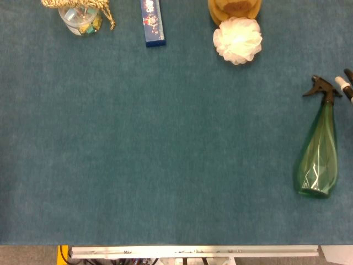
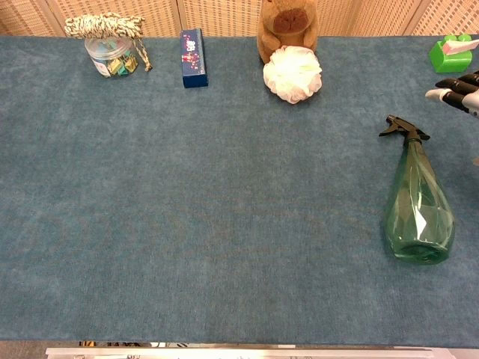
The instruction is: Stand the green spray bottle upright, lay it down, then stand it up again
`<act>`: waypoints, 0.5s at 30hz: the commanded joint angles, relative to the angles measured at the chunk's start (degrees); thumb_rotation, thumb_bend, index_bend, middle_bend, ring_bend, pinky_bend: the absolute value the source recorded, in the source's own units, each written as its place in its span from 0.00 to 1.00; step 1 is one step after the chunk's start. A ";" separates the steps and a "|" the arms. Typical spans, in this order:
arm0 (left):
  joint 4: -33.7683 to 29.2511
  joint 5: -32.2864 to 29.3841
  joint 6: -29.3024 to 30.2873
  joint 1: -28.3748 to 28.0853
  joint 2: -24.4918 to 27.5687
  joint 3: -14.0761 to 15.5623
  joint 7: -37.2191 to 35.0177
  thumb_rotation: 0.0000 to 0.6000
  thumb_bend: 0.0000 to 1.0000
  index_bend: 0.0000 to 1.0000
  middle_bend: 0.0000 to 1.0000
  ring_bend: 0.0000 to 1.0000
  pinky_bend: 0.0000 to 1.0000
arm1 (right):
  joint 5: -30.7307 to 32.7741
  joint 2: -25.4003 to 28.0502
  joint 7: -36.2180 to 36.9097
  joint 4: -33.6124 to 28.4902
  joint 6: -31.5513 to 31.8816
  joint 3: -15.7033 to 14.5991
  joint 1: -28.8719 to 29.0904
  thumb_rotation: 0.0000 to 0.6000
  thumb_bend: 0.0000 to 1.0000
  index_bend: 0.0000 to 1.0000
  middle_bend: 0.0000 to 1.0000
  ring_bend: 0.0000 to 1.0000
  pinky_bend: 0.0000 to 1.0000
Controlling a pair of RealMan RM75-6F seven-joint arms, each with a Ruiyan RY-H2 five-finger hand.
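The table (image 2: 224, 224), under its blue-green cloth, spreads out to the left of my right hand (image 2: 458, 93). Only my fingertips (image 1: 343, 83) show at the right edge of both views, held apart with nothing between them, so that hand has let go. My left hand is not in view.

The bottle (image 2: 417, 206) lies on its side just below and to the left of my fingertips, clear of them, its black trigger head pointing left, away from my hand.

Far off to my left along the back edge sit a brown plush toy (image 2: 285, 26) with a white pouf (image 2: 293, 73) touching its front, then a blue box (image 2: 193, 58), then a glass jar (image 2: 109, 54) with rope coiled over its top. A small green item (image 2: 451, 54) sits just behind my fingertips.
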 commanded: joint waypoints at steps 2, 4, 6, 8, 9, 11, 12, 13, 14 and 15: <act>-0.09 -0.12 -0.08 -0.02 0.09 -0.02 -0.03 1.00 0.13 0.34 0.35 0.39 0.70 | 0.88 -2.42 -0.71 2.50 -1.22 0.01 0.65 1.00 0.00 0.00 0.00 0.00 0.03; -0.07 -0.15 -0.08 -0.02 0.13 -0.04 -0.14 1.00 0.13 0.34 0.35 0.39 0.70 | 0.90 -3.52 -1.04 3.54 -1.39 0.05 0.90 1.00 0.00 0.00 0.00 0.00 0.03; -0.10 -0.14 -0.05 -0.05 0.19 -0.09 -0.25 1.00 0.13 0.34 0.35 0.39 0.70 | 0.86 -4.49 -1.54 4.41 -1.33 0.09 1.08 1.00 0.00 0.00 0.00 0.00 0.03; -0.15 -0.07 0.06 0.05 0.28 -0.02 -0.47 1.00 0.13 0.34 0.35 0.39 0.70 | 0.89 -5.57 -2.16 5.34 -1.39 0.05 1.30 1.00 0.00 0.00 0.00 0.00 0.02; -0.09 0.03 0.18 0.14 0.28 0.05 -0.61 1.00 0.13 0.34 0.35 0.39 0.70 | 0.95 -6.01 -2.40 5.70 -1.48 0.05 1.41 1.00 0.00 0.00 0.00 0.00 0.02; 0.03 0.15 0.34 0.22 0.29 0.08 -0.86 1.00 0.13 0.34 0.35 0.39 0.70 | 1.17 -6.99 -2.86 6.54 -1.77 0.06 1.68 1.00 0.00 0.00 0.00 0.00 0.02; 0.05 0.16 0.36 0.23 0.30 0.09 -0.95 1.00 0.13 0.34 0.35 0.39 0.70 | 1.27 -7.37 -3.09 6.91 -1.87 0.06 1.79 1.00 0.00 0.00 0.00 0.00 0.02; 0.07 0.22 0.40 0.26 0.32 0.11 -1.04 1.00 0.13 0.34 0.35 0.39 0.70 | 1.41 -7.85 -3.42 7.37 -2.00 0.07 1.95 1.00 0.00 0.00 0.00 0.00 0.02; 0.07 0.24 0.43 0.25 0.34 0.09 -1.08 1.00 0.13 0.34 0.35 0.39 0.70 | 1.56 -8.21 -3.65 7.71 -2.08 0.11 2.07 1.00 0.00 0.00 0.00 0.00 0.02; 0.05 0.22 0.42 0.25 0.37 0.08 -1.14 1.00 0.13 0.34 0.35 0.39 0.70 | 1.78 -8.68 -3.87 8.16 -2.22 0.17 2.22 1.00 0.00 0.00 0.00 0.00 0.02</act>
